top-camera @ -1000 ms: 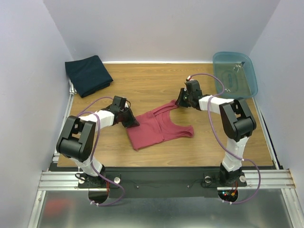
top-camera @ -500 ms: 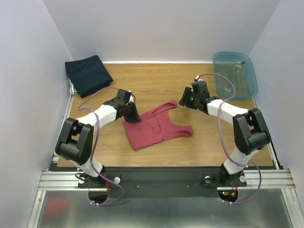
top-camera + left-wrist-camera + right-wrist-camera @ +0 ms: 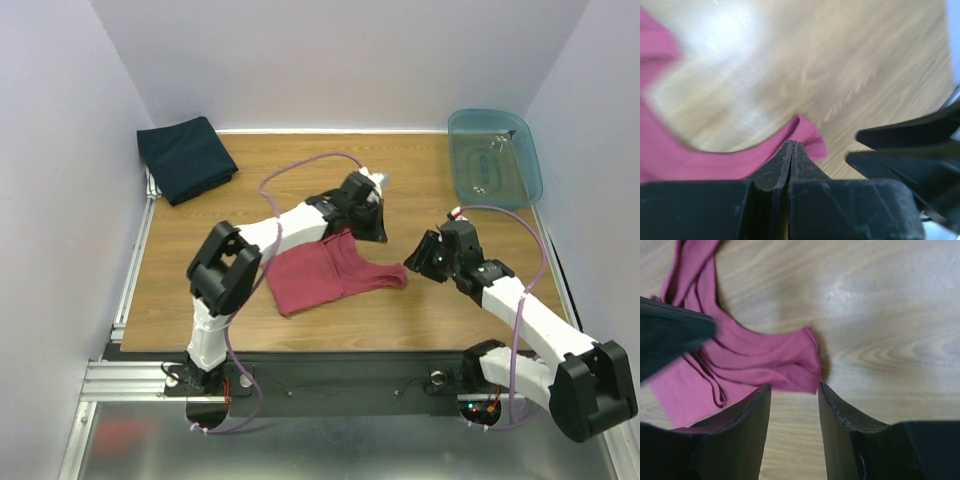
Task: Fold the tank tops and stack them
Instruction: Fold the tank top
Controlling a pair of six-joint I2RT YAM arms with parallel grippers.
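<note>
The maroon tank top [image 3: 320, 275] lies partly folded on the wooden table [image 3: 300, 170], straps toward the far right. My left gripper [image 3: 372, 230] is shut, its tips in the air above the table; whether cloth is pinched between them does not show. My right gripper [image 3: 416, 262] is open, low over the table, with the top's right corner [image 3: 800, 357] just ahead of its jaws. The navy tank top [image 3: 186, 158] lies as a folded square at the far left corner.
A translucent blue plastic tub [image 3: 494, 158] stands at the far right corner. The left arm reaches across the middle of the table. White walls close in the back and both sides.
My left gripper has swung from the top's left edge across toward the far strap on the right. My right gripper let go of that strap and moved nearer, to the top's right corner.
</note>
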